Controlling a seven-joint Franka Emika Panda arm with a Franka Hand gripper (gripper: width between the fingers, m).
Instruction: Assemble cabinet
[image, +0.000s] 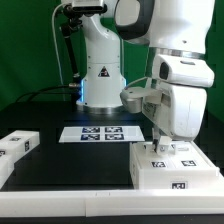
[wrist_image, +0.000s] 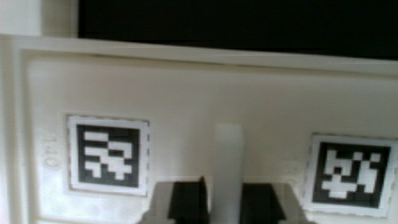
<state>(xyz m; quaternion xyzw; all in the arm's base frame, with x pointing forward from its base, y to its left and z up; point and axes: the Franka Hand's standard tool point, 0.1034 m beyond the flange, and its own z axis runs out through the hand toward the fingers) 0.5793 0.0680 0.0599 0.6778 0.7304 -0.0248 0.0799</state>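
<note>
Gripper (wrist_image: 224, 190) points straight down, clamping a thin rib (wrist_image: 226, 150) on the cabinet (image: 185, 172).

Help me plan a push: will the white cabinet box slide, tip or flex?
Probably slides rather than tips: the cabinet sits low and wide, flat on the table. Likely stiff, being blocky white panels. The thin rib the tool pinches looks its weakest spot.
</note>
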